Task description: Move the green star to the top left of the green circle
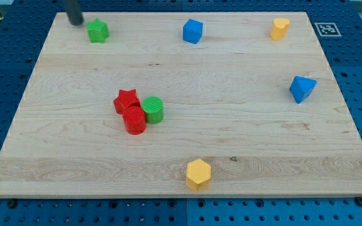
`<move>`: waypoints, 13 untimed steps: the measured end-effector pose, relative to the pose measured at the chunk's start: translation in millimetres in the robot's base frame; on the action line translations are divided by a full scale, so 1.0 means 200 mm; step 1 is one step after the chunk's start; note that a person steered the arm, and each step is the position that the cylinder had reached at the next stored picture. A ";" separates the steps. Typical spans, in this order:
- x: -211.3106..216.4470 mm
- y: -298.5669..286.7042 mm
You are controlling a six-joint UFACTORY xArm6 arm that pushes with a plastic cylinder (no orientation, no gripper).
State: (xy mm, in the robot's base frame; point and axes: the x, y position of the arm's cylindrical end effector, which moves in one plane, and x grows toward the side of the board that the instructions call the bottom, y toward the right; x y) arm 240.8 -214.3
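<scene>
The green star [97, 30] lies near the view's top left corner of the wooden board [244, 144]. The green circle [153, 109], a short cylinder, stands left of the board's middle, touching a red star [126, 100] on its left and a red cylinder [134, 120] at its lower left. My tip [76, 22] is just to the upper left of the green star, close to it; I cannot tell whether it touches.
A blue cube [193, 31] sits at the top middle, a yellow heart-like block [280, 28] at the top right, a blue triangular block [302, 88] at the right, and a yellow hexagon [198, 174] near the bottom edge.
</scene>
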 end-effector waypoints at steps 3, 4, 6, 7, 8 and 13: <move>0.25 0.39; 0.60 0.57; 0.62 0.69; 0.65 0.69; 0.77 0.71; 0.82 0.77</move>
State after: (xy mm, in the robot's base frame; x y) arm 405.6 -59.8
